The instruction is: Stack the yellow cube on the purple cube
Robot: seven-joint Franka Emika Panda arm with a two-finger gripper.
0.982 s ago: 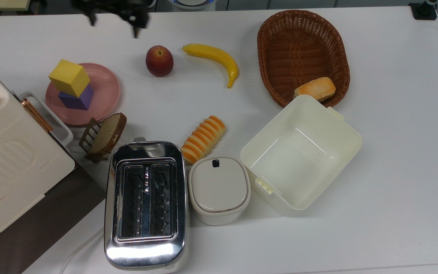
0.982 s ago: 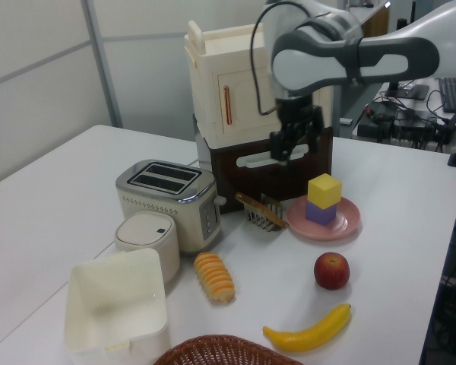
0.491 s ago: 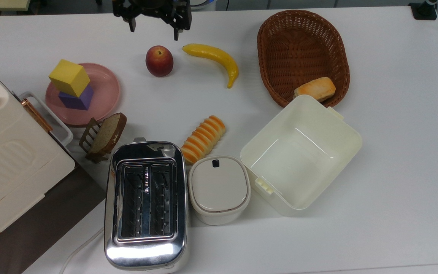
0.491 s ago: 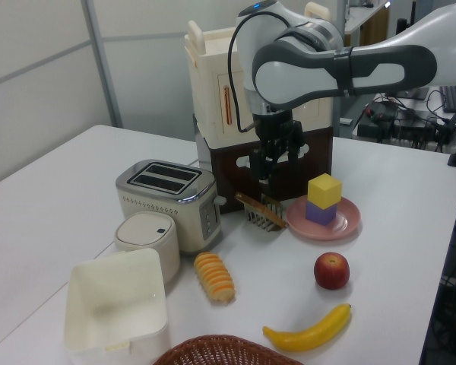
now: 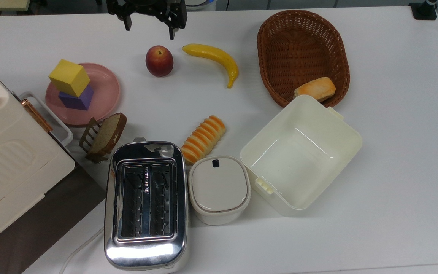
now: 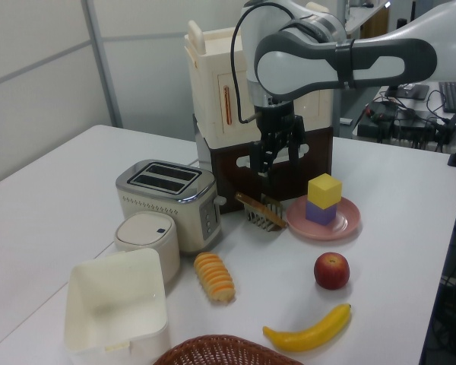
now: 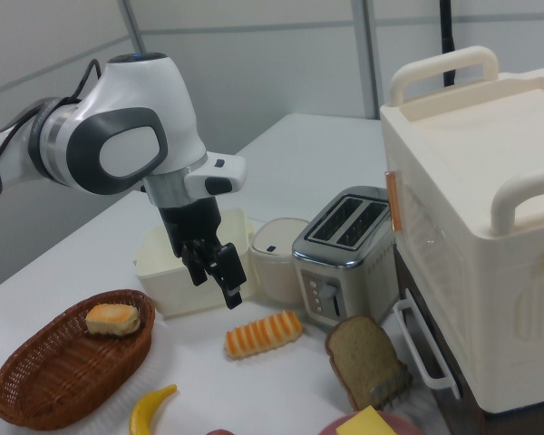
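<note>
- The yellow cube (image 5: pixel 69 77) sits on top of the purple cube (image 5: pixel 76 98), and both stand on the pink plate (image 5: pixel 107 89). In the left view the yellow cube (image 6: pixel 324 189) rests flat on the purple cube (image 6: pixel 320 212), turned a little so its corners do not line up.
- The gripper (image 5: pixel 148 23) hangs in the air at the far edge of the table (image 5: pixel 394 152), above the peach (image 5: pixel 159 61) in the top view. Its two fingers are spread wide, and there is nothing between them.
- From the gripper, the stack lies toward the top view's left and lower down in that view. They are well apart, with bare table between them.
- In the left view the gripper (image 6: pixel 277 157) shows in front of the big cream cabinet (image 6: pixel 235 91), with the stack off to the left view's right.
- In the right view the gripper (image 7: pixel 216 275) shows in front of the cream bin. Only a corner of the yellow cube (image 7: pixel 366 423) peeks in at the bottom edge, so how it sits there is hard to tell from this side.
- I think the piling looks done. There is only this one arm, and its next move probably has no need to go back toward the plate.
</note>
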